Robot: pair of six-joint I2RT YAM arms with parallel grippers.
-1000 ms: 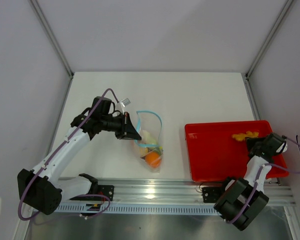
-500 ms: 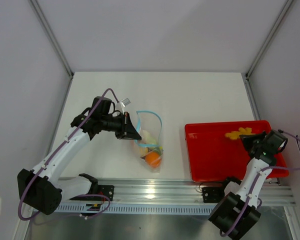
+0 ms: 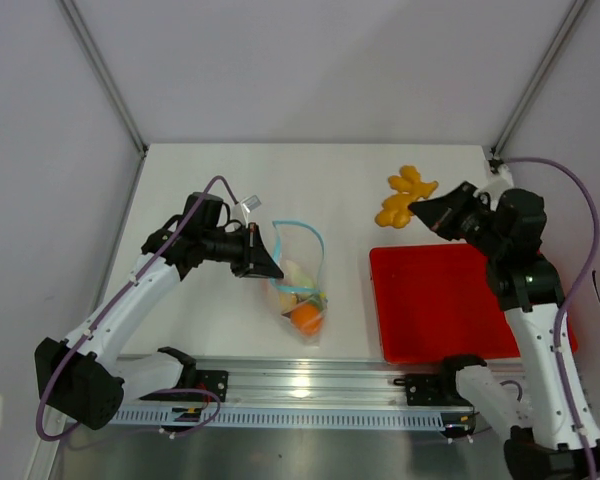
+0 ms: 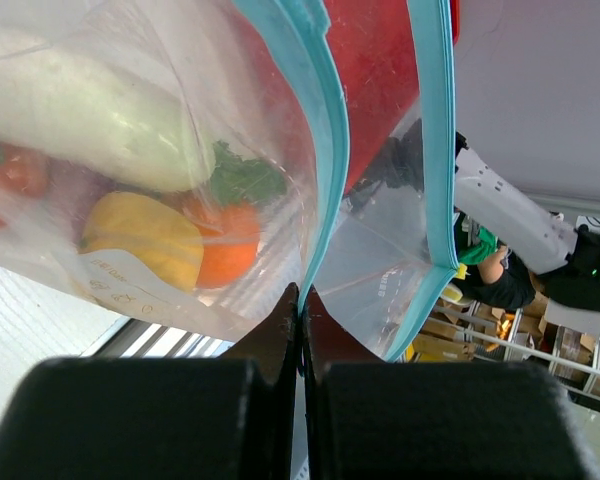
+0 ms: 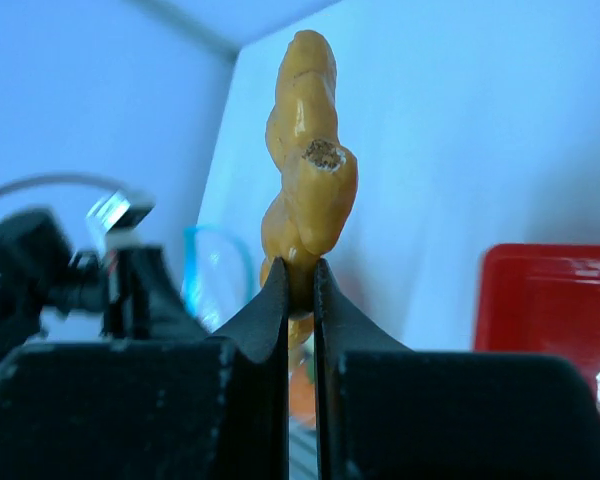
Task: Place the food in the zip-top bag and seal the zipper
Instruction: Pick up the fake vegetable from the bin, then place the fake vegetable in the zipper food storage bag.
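The clear zip-top bag (image 3: 302, 285) hangs open left of centre, and my left gripper (image 3: 272, 267) is shut on its light-blue zipper (image 4: 323, 150) edge. Through the plastic I see a white piece (image 4: 90, 120), a yellow piece (image 4: 140, 235) and an orange fruit (image 3: 306, 318). In the left wrist view the jaws (image 4: 302, 300) pinch the strip, and the mouth's other edge (image 4: 437, 130) stands apart to the right. My right gripper (image 3: 418, 212) is raised above the tray's far edge, shut on a lumpy yellow food piece (image 3: 404, 194) that sticks up between the fingers (image 5: 310, 180).
The red tray (image 3: 450, 305) lies at the right front with nothing showing on it. Grey walls and metal posts close in the table at the back and sides. A rail runs along the near edge.
My right arm has risen from the tray's right side with the yellow piece and swung up and left, over the tray's far edge. The left arm and bag have stayed still.
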